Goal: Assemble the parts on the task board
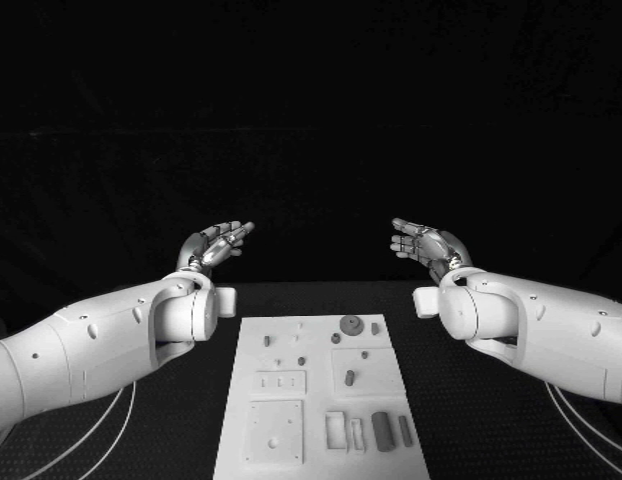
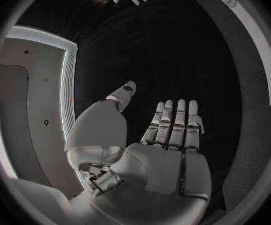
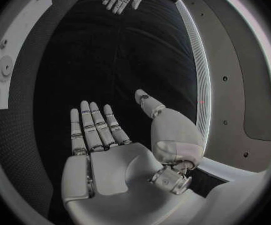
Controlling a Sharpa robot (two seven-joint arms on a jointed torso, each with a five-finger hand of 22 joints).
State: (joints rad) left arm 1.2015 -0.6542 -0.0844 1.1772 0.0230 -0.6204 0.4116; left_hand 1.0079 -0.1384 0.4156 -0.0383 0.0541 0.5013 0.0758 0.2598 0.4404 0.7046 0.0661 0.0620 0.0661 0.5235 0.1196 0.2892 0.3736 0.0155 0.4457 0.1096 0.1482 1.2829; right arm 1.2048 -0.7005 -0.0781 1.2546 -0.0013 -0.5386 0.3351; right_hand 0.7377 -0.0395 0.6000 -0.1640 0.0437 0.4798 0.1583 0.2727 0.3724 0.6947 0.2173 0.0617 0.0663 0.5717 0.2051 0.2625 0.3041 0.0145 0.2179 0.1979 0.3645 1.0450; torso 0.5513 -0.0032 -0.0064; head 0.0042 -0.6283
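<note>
Black table [image 1: 470,420]; fingers [image 2: 173,120] spread (empty).

Both arms raised and angled inward. Left robot hand [image 1: 215,246] flat, fingers [image 2: 173,125] straight, holding nothing. Right robot hand [image 1: 427,243] likewise, palm empty, facing the left one, well apart.
</note>
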